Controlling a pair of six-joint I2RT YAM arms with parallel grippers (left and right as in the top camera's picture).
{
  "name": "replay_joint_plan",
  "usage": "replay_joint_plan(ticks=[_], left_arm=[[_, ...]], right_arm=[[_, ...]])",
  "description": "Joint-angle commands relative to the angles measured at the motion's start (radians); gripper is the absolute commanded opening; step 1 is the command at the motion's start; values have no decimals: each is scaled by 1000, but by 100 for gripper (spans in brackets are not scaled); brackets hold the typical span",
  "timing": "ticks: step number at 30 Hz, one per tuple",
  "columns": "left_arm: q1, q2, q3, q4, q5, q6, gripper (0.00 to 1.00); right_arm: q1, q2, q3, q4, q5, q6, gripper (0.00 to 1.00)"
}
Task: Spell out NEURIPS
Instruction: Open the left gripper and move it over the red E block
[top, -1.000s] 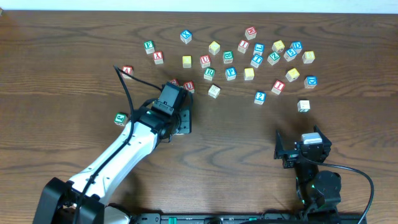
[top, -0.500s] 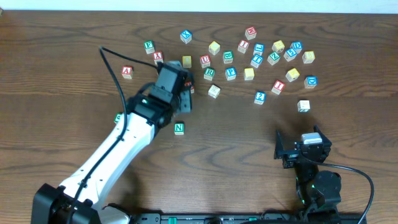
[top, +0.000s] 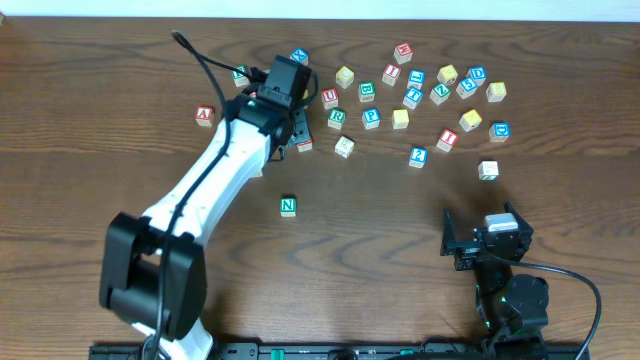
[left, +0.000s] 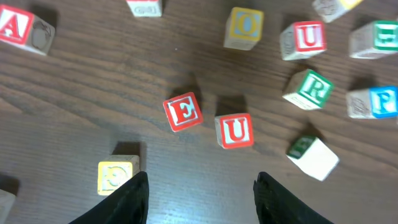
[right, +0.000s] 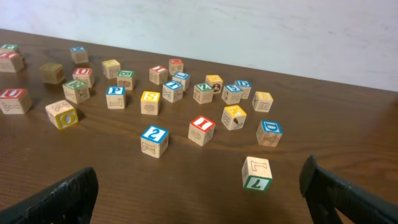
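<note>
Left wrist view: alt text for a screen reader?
The left tool, open and empty, hangs over a dark wooden table, with a red E cube and a red U cube side by side just ahead of it. Other letter cubes lie around them, including a red A, green R and blue P.

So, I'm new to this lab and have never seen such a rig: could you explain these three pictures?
These are two robot arms at a wooden table. One picture looks down from above; the other two come from a camera on each wrist, the dark shapes at the bottom being that arm's own fingers. Lettered cubes lie scattered; the green N cube stands apart, nearer the robot. The left arm reaches toward the red E cube and the red U cube beside it, left fingers apart and empty. The right fingers are wide open, holding nothing.
</note>
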Motion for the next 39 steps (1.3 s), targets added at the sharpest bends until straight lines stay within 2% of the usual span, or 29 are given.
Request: replay_joint_plan(ticks=[1,6,22,27,39], left_arm=[[6,33,38,-8,-40,-92,53],[20,36,38,-7,-40,-126,53],[57,114,76,14,-26,-118,53],[57,169,129,16,-2,-107,58],[58,228,137,50,-2,-107,59]], right_arm=[[-5,-4,-1,-4,-3,4,99],[-5,-4,-1,-4,-3,4,99],[-5,-4,-1,-4,-3,4,99],[-5,-4,-1,-4,-3,4,99],[-5,-4,-1,-4,-3,4,99]])
